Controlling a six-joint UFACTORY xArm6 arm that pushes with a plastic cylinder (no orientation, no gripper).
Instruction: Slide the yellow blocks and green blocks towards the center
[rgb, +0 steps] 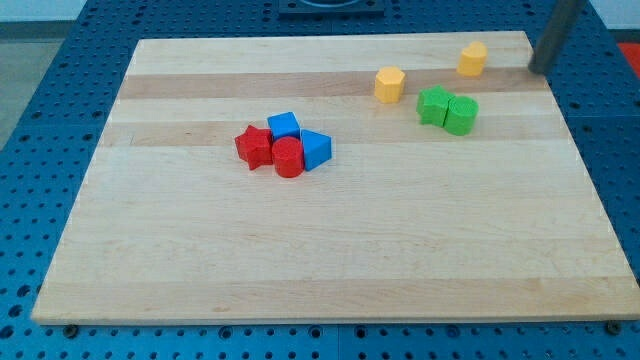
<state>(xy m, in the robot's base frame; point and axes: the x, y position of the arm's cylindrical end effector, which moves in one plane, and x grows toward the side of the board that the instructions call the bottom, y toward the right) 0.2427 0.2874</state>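
Note:
Two yellow blocks lie near the view's top right: a yellow hexagonal block (389, 85) and a second yellow block (473, 58) closer to the top edge. Two green blocks touch each other just below them: a green star-like block (433, 105) and a green cylinder (461, 115) on its right. My tip (537, 69) is at the board's top right corner, to the right of the upper yellow block and apart from it. It touches no block.
A cluster left of the middle holds a red star (254, 147), a red cylinder (288, 158), a blue cube (284, 127) and a blue triangular block (316, 150). The wooden board (320, 260) lies on a blue perforated table.

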